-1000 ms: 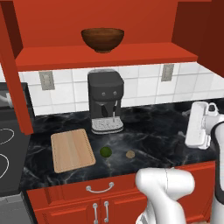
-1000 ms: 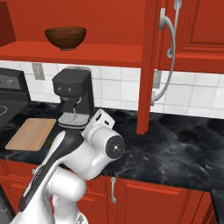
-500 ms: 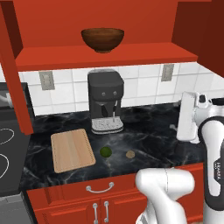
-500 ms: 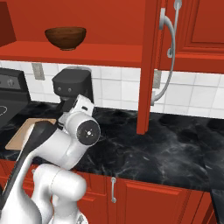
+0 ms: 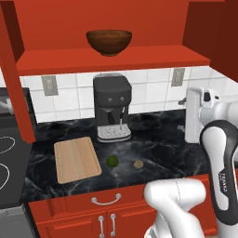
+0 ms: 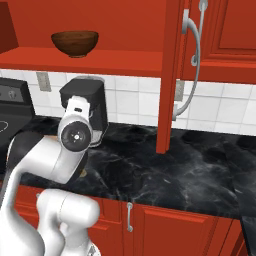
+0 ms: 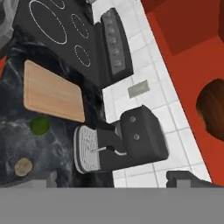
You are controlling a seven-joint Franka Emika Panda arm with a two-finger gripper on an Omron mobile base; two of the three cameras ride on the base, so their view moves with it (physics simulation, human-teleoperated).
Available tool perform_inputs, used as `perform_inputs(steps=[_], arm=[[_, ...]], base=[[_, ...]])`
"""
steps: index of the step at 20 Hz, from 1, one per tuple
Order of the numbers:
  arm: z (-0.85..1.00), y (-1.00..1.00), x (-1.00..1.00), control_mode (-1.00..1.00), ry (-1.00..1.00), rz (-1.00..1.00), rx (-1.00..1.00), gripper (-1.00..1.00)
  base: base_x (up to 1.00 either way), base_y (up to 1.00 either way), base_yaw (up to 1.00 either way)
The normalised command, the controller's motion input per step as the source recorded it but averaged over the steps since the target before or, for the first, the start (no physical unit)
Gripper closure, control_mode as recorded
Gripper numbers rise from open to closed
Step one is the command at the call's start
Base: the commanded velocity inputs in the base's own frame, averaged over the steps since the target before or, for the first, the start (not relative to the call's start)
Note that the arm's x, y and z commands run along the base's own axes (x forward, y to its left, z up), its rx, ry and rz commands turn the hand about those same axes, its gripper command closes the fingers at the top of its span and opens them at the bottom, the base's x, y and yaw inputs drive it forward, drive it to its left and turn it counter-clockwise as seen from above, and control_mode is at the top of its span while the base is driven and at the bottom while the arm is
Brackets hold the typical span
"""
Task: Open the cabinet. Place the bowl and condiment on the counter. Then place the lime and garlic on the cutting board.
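Cabinet [image 6: 172, 75] open; bowl [image 5: 109, 42] on its shelf, not yet grasped. Gripper [image 7: 116, 183] empty, jaws wide, facing the coffee machine [image 5: 112, 107]. Next: raise toward the bowl, grip its rim, lower to tabletop [image 5: 158, 144].

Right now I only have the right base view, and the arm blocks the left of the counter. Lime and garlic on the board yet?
Observer: No. The lime and garlic lie on the counter, just right of the board, neither touching it.
Operator: Hand holding anything?
Observer: No. In the hand view the hand is open, with nothing between its tips.
Operator: Where is it aimed?
Observer: At the coffee machine, with the board and lime off to one side.
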Motion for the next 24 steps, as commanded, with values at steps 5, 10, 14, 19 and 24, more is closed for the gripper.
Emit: perform_inputs(steps=[5,10,14,19,24], arm=[[0.24,0.0,0.0,-1.0,-0.03,0.0,-0.25,-1.0],[0.28,0.0,0.0,-1.0,0.0,0.02,-0.21,-1.0],[0.33,0.0,0.0,-1.0,-0.01,0.05,-0.18,-1.0],[0.28,0.0,0.0,-1.0,-0.04,0.05,-0.17,-1.0],[0.2,0.0,0.0,-1.0,-0.11,0.05,-0.13,-1.0]], base=[[0.0,0.0,0.0],[0.0,0.0,0.0],[0.0,0.0,0.0],[0.0,0.0,0.0],[0.0,0.0,0.0]])
